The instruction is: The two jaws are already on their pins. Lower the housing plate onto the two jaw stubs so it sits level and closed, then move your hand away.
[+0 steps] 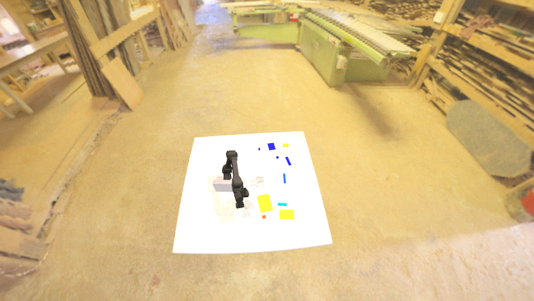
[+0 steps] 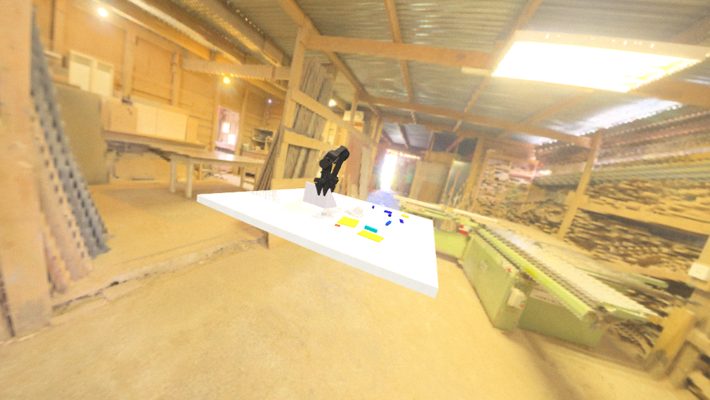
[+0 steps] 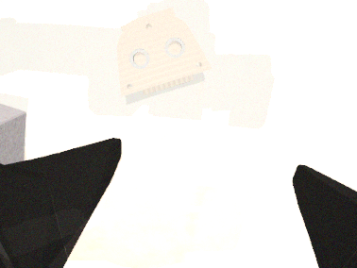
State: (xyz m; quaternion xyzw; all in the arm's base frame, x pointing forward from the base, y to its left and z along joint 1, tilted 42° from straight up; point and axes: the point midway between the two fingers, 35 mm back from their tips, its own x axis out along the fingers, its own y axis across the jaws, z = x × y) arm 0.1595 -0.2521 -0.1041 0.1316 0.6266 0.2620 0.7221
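A pale plate-like part (image 3: 161, 71) (image 1: 248, 203) (image 2: 325, 213) lies on the white table. The wrist view shows its two ringed round holes, three small holes and a toothed long edge. I cannot tell whether this is the housing plate or whether jaws sit under it. A pale, ring-like part (image 1: 257, 181) (image 2: 354, 212) lies farther back, too faint to make out its pieces. My gripper (image 3: 210, 160) (image 1: 239, 205) (image 2: 321, 194) is open and empty, above the table near the toothed part. In the wrist view that part lies beyond the fingertips, nearer the left finger.
A grey block (image 1: 222, 185) (image 2: 318, 196) (image 3: 13, 137) stands at the arm's base. Yellow plates (image 1: 265, 203) (image 1: 286, 214), a cyan bar (image 1: 282, 204) (image 2: 370, 229) and an orange piece (image 1: 263, 216) (image 2: 337, 224) lie right of the toothed part. Several blue pieces lie at the table's back right.
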